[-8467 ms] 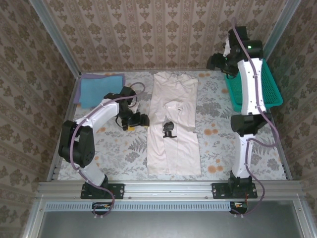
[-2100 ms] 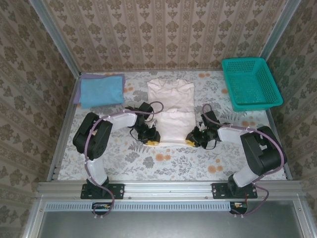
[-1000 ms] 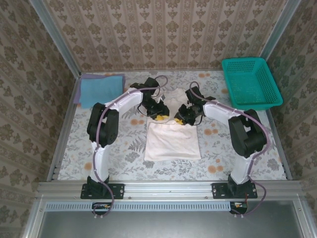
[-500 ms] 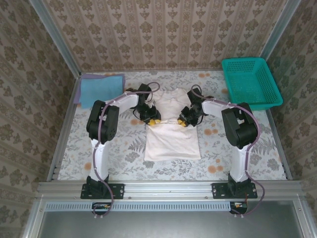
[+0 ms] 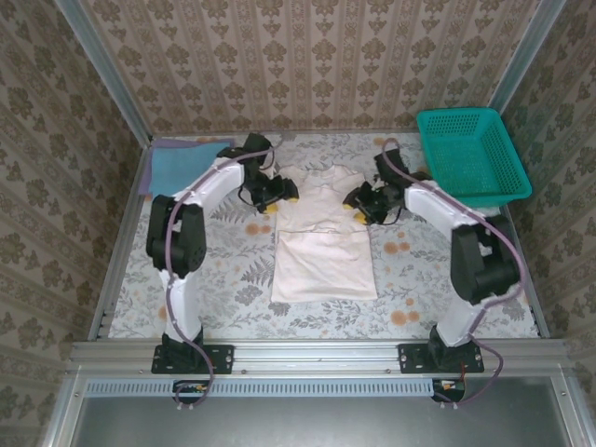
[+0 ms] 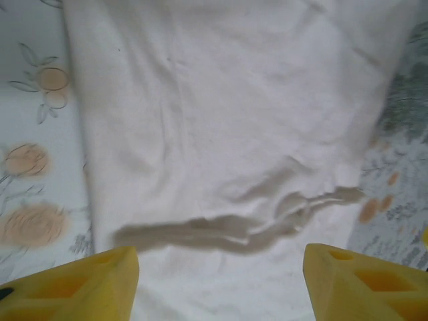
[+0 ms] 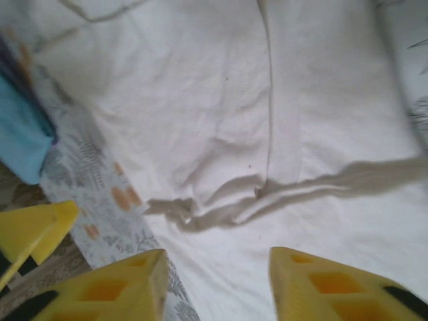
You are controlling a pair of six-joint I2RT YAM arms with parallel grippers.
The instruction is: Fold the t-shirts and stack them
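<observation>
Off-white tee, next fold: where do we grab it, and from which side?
Probably the far shoulder corners of the off-white t-shirt, one per arm, each coming in from its own outer side. The left gripper and right gripper hover open there. The near half lies doubled over, with a fold edge across. The collar end lies flat toward the far wall, free to pull over it.

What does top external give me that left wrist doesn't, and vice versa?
Top external adds the folded light blue t-shirt at the far left, the teal mesh basket at the far right, and the right gripper. Left wrist adds a close look at a raised wrinkle across the cloth. Both show the off-white t-shirt and the open left gripper.
</observation>
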